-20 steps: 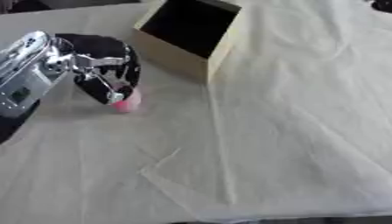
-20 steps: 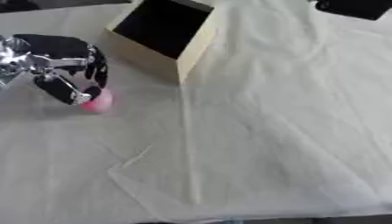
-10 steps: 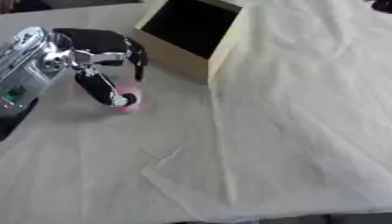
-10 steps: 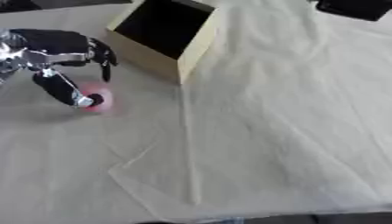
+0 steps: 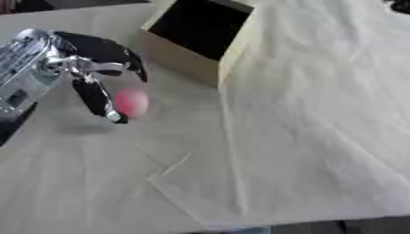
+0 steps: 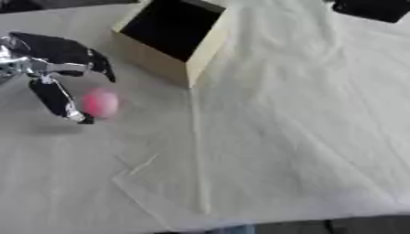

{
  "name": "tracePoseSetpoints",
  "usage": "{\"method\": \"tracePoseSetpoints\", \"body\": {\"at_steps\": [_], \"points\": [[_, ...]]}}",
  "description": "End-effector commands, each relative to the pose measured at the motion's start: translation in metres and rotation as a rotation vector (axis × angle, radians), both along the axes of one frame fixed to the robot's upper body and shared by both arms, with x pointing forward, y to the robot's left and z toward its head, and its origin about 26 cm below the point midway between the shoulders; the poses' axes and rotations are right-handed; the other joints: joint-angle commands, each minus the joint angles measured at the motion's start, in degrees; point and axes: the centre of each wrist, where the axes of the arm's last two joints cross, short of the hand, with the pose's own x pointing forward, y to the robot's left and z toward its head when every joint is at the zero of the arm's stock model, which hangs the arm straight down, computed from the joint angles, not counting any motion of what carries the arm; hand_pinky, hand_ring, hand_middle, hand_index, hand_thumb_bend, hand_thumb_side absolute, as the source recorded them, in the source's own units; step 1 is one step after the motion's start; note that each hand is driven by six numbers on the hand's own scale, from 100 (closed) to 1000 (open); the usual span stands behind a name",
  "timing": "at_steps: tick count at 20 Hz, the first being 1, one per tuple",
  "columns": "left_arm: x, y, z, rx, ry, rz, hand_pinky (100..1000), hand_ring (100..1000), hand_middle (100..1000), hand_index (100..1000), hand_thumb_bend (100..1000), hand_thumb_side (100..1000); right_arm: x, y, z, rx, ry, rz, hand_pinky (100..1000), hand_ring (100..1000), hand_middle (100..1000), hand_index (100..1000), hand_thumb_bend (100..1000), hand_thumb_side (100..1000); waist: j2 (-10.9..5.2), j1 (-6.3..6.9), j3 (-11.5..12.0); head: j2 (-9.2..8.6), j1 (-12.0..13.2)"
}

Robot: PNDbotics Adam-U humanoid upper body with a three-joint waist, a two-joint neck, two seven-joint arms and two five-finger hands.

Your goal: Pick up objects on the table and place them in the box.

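Observation:
A small pink ball (image 5: 131, 103), blurred, is on the white cloth at the left. My left hand (image 5: 89, 68), black with silver joints, reaches in from the left above it. Its fingers (image 5: 128, 59) spread out over the ball with a gap between, and its thumb (image 5: 98, 99) points down just left of the ball, close to or touching it. The hand is open and not closed round the ball. The tan box (image 5: 180, 61) with a dark inside stands beyond the ball to the right, its opening facing up. My right hand shows partly at the top right edge of both views.
A creased white cloth (image 5: 304, 137) covers the table, with a folded ridge running from the box toward the near edge. Part of my right hand shows dark at the far right corner. The near table edge shows at the bottom.
The left hand, curled round the pink ball a second ago, has spread its fingers. The ball stays at about the same spot beside the thumb.

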Motion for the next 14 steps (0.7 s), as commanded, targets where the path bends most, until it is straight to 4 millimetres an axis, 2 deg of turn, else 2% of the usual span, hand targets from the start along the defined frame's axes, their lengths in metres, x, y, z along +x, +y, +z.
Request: {"method": "tracePoseSetpoints", "body": {"at_steps": [1, 8, 9, 10, 11, 12, 14], "points": [[0.005, 0.003, 0.008, 0.015, -0.055, 0.016, 784, 865, 824, 881, 489, 320, -0.003, -0.003, 0.009, 0.001, -0.024, -0.001, 876, 730, 544, 793, 100, 723, -1.01, -0.26, -0.07, -0.37, 0.17], [0.012, 0.004, 0.001, 0.017, -0.061, 0.015, 779, 862, 821, 881, 483, 319, -0.003, -0.004, 0.009, 0.003, -0.023, -0.001, 876, 730, 544, 793, 100, 723, -0.93, -0.27, -0.13, -0.43, 0.18], [0.012, 0.002, 0.0, 0.001, -0.062, 0.006, 566, 701, 671, 770, 348, 208, -0.003, -0.003, 0.009, 0.006, -0.023, 0.0, 877, 730, 543, 794, 100, 725, -0.87, -0.32, -0.21, -0.46, 0.26], [0.012, 0.0, -0.001, -0.024, -0.061, -0.001, 559, 695, 668, 767, 341, 199, -0.003, -0.004, 0.009, 0.008, -0.023, 0.0, 877, 730, 543, 793, 100, 726, -0.84, -0.34, -0.22, -0.47, 0.26], [0.013, -0.001, -0.003, -0.052, -0.058, -0.003, 498, 641, 648, 744, 240, 133, -0.003, -0.004, 0.009, 0.01, -0.023, -0.001, 877, 730, 543, 793, 100, 727, -0.83, -0.36, -0.22, -0.51, 0.21], [0.014, -0.001, -0.005, -0.076, -0.055, -0.003, 483, 626, 644, 736, 176, 111, -0.003, -0.004, 0.009, 0.011, -0.023, -0.001, 877, 730, 543, 793, 100, 726, -0.82, -0.37, -0.22, -0.53, 0.19], [0.016, 0.0, -0.009, -0.12, -0.042, 0.002, 463, 611, 638, 728, 100, 100, -0.003, -0.004, 0.009, 0.014, -0.023, 0.0, 877, 730, 543, 793, 100, 726, -0.82, -0.4, -0.2, -0.53, 0.21]]}}
